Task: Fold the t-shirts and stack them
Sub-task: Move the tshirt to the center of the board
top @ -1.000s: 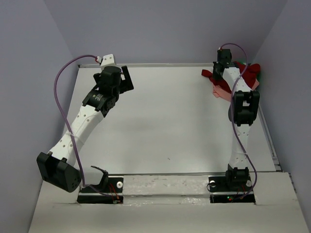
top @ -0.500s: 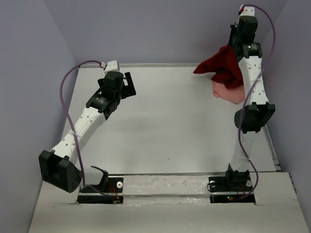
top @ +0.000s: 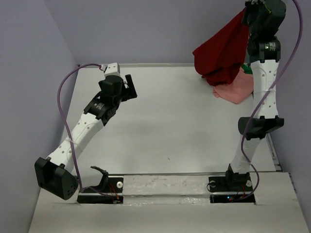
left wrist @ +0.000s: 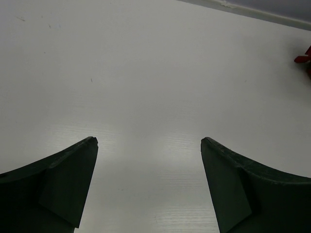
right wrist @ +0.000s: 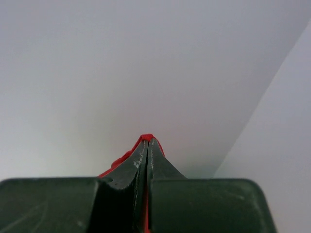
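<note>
My right gripper (top: 249,6) is raised high at the back right, shut on the dark red t-shirt (top: 221,52), which hangs down from it in the air. In the right wrist view a sliver of that red cloth (right wrist: 146,138) shows pinched at the tips of my right gripper (right wrist: 147,143). Under the hanging shirt the salmon pink t-shirt (top: 236,90) lies crumpled on the table, with a bit of the green t-shirt (top: 248,70) behind it. My left gripper (top: 128,87) hovers open at the back left, nothing between its fingers (left wrist: 73,170).
The white table (top: 170,126) has a raised edge along the back and right side. Lilac walls close in at the left, back and right. Both arm bases (top: 99,189) sit at the near edge. A red cloth scrap (left wrist: 305,58) shows at the left wrist view's right edge.
My right arm has lifted the dark red t-shirt from the pile high into the air, uncovering the pink shirt. My left arm has shifted slightly right.
</note>
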You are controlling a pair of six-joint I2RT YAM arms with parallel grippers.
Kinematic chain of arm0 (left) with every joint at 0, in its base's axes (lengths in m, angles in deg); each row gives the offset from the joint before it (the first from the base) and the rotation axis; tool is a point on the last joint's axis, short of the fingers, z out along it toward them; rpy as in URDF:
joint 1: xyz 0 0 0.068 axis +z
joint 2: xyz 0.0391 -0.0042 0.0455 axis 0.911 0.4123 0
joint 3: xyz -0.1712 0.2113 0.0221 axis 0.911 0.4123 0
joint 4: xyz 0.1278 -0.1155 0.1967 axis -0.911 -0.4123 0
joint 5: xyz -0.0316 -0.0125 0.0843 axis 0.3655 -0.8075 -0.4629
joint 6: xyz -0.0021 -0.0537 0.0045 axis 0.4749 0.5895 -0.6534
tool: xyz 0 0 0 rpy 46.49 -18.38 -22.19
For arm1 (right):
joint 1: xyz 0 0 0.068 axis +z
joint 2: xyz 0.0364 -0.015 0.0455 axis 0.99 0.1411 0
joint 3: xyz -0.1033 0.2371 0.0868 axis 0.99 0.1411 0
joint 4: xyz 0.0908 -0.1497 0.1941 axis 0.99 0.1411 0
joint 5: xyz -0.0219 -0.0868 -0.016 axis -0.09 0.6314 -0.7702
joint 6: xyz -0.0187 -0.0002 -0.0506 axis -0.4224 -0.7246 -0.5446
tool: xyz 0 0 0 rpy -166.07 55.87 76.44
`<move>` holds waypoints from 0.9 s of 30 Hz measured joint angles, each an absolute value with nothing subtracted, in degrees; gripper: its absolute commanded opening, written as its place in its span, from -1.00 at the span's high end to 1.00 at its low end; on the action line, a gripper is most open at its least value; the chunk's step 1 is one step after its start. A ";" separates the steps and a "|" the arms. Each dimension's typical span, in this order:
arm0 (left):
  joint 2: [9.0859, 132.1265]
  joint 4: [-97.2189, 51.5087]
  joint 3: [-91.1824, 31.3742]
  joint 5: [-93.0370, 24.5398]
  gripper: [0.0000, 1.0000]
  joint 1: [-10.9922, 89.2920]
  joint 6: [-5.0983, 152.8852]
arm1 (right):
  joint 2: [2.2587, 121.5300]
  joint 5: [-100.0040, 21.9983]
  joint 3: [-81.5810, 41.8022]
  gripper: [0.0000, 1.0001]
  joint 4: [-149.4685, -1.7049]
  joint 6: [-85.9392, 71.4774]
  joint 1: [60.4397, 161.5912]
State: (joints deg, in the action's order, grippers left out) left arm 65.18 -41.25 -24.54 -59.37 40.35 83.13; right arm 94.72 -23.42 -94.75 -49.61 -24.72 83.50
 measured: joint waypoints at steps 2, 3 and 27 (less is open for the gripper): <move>64.61 -40.95 -23.32 -59.42 -0.91 39.89 83.18 | 93.69 -25.08 -94.99 1.00 -51.19 -25.38 83.76; 64.45 -40.90 -22.92 -59.42 -0.90 39.80 83.20 | 92.93 -25.89 -95.10 1.00 -52.15 -25.79 83.91; 59.45 -36.47 -46.97 -69.14 -0.87 35.19 76.90 | 85.78 -35.57 -98.75 1.00 -77.11 -26.93 84.26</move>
State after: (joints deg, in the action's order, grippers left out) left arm 59.45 -36.47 -46.97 -69.14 35.19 76.90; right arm 85.78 -35.57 -98.75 -77.11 -26.93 84.26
